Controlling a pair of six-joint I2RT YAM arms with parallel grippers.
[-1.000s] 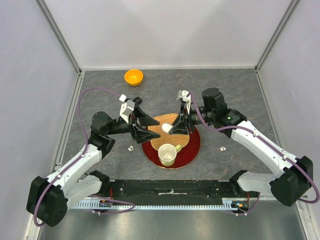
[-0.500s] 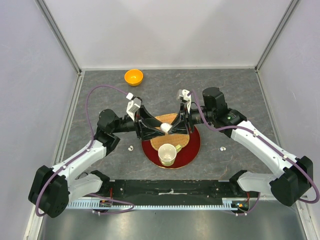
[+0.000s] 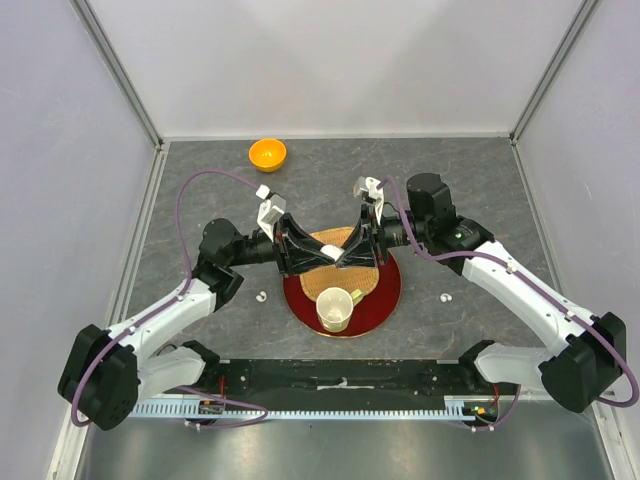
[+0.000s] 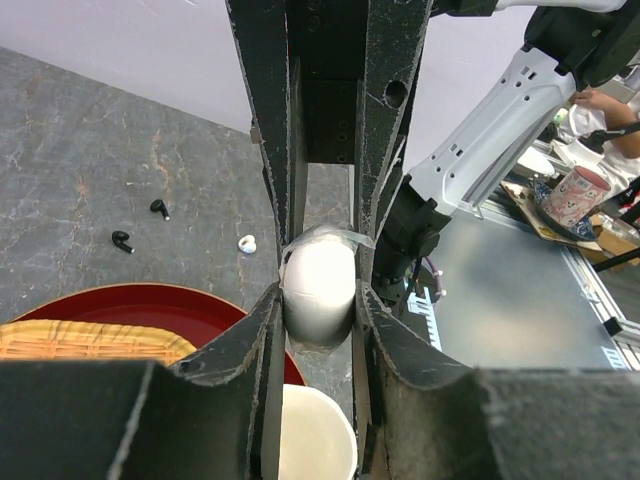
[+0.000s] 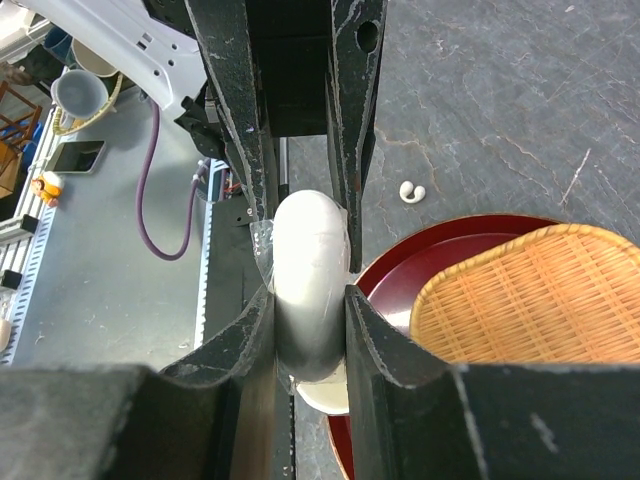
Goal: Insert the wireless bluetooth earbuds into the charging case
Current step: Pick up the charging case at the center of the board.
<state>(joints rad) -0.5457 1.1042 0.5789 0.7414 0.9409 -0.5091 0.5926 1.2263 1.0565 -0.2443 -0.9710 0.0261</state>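
The white, egg-shaped charging case [image 3: 333, 256] hangs above the red tray [image 3: 388, 296], gripped from both sides. My left gripper [image 3: 324, 254] is shut on one end of the case [image 4: 320, 285], and my right gripper [image 3: 343, 258] is shut on the other end [image 5: 310, 275]. One white earbud [image 3: 260, 296] lies on the table left of the tray, another white earbud [image 3: 445, 297] to its right. The left wrist view shows two black earbuds [image 4: 159, 208] [image 4: 122, 240] and a white earbud [image 4: 247, 243] on the grey table. A white earbud [image 5: 411, 190] also shows in the right wrist view.
A cream cup [image 3: 334, 309] stands on the tray's near side, just below the held case. A wicker mat [image 3: 366, 281] lies on the tray. An orange bowl [image 3: 267, 154] sits at the back of the table.
My left gripper has moved right to the case and closed on it. The right gripper has kept its hold and place.
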